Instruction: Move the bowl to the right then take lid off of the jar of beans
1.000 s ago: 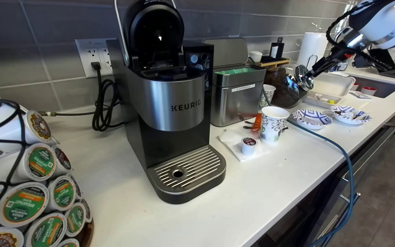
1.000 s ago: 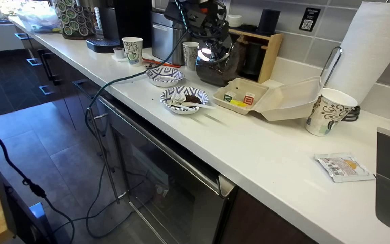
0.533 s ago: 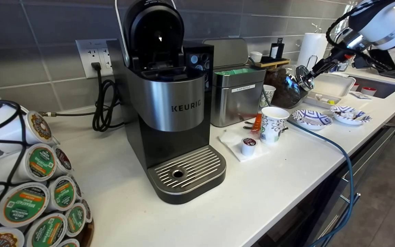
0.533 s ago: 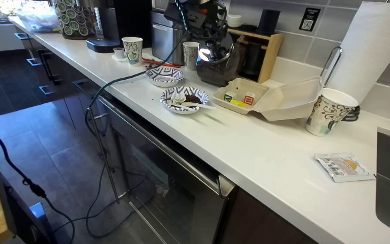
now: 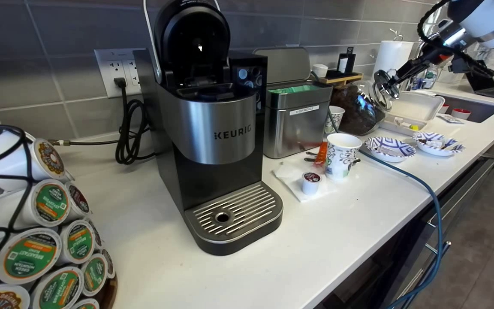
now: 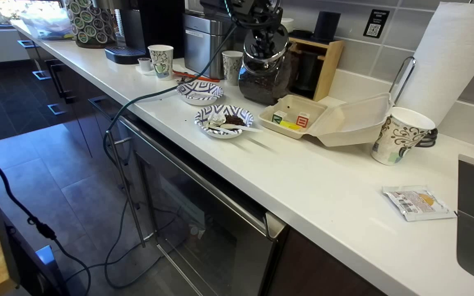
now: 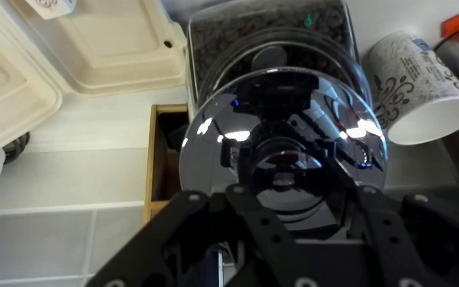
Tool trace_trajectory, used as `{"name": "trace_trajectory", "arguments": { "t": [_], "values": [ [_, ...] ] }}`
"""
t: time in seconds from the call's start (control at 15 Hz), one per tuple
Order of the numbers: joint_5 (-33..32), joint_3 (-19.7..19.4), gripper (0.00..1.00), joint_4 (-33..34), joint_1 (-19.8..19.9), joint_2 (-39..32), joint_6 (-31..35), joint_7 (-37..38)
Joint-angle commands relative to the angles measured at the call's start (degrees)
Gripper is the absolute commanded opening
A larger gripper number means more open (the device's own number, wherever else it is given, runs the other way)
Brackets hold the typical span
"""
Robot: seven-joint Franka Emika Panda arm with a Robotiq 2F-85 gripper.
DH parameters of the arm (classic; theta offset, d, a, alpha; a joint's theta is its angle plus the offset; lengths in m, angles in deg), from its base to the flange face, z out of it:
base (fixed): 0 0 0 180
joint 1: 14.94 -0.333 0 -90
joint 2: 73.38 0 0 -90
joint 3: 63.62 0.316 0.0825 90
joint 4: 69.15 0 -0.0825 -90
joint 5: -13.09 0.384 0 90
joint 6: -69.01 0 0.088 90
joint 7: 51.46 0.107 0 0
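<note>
Tool [image 7: 288,169] clasps the lid [image 7: 283,107] by its knob [image 7: 286,183], off the jar [image 6: 259,85].

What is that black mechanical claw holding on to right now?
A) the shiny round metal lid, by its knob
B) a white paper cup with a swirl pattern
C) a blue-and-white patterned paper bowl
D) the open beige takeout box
A, since in the wrist view the black mechanical claw is closed around the knob of the shiny round metal lid, by the clear jar of dark beans.

White glare on the lid [image 7: 281,123]
</note>
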Motion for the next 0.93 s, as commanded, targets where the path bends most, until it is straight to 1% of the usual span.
{"name": "trace_trajectory", "arguments": {
  "t": [0.0,0.07,0.13,0.27,0.33,0.4,0.47,0.6,0.67,0.73,0.87],
  "values": [
    [2.9,-0.3,0.21,-1.9,0.9,4.2,-1.3,-2.5],
    [0.3,-2.2,0.21,-2.1,-0.2,4.7,-0.6,-0.2],
    [-2.5,-4.1,0.21,-2.4,-1.3,4.9,1.4,2.1],
    [-8.8,-7.5,0.21,-2.2,-2.7,4.9,3.4,6.6],
    [-14.1,-9.6,0.21,-2.4,-3.5,4.9,4.5,10.0],
    [-18.8,-11.1,0.21,-2.1,-3.9,4.9,4.1,13.5],
    [-23.2,-14.0,0.21,-1.9,-5.6,4.6,3.7,16.7],
    [-33.0,-17.4,0.21,-2.2,-6.8,5.1,0.4,21.9],
    [-37.7,-17.7,0.21,-2.1,-6.6,5.3,-1.3,24.6],
    [-40.7,-18.1,0.21,-2.2,-6.7,5.4,-2.7,25.9],
    [-44.7,-17.3,0.21,-2.4,-6.1,6.2,-7.5,26.0]
  ]
}}
